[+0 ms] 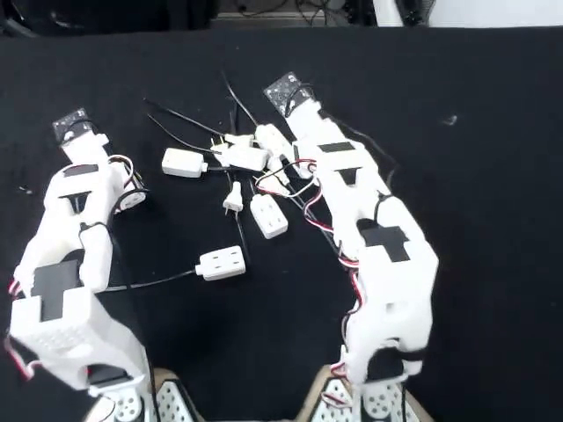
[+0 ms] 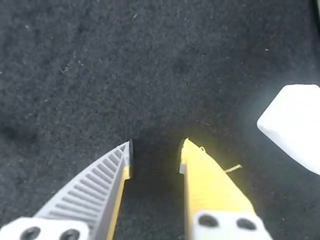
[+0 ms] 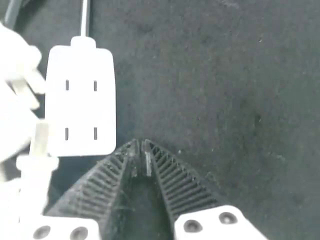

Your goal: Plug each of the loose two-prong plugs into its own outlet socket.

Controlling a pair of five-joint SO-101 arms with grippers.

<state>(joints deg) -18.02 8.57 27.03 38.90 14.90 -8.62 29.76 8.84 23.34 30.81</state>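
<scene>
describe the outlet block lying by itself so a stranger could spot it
On the black table, look between the left arm and the right arm, nearer their bases than the tangle of plugs. The white outlet block lies alone, a thin cord running toward the left arm; the other blocks crowd together farther back.

Table cloth (image 1: 493,176) is black with fine pale flecks. Left arm (image 1: 75,229) and right arm (image 1: 369,220) are white with black patches and red wires. Left gripper (image 2: 155,150) has one pale grey ribbed finger and one yellow finger. Right gripper (image 3: 139,147) fingers are black and ribbed. Outlet socket (image 3: 80,100) is white with four dark slots. Plug (image 3: 35,165) is white, prong possibly beige. Cords (image 1: 180,116) are black.
</scene>
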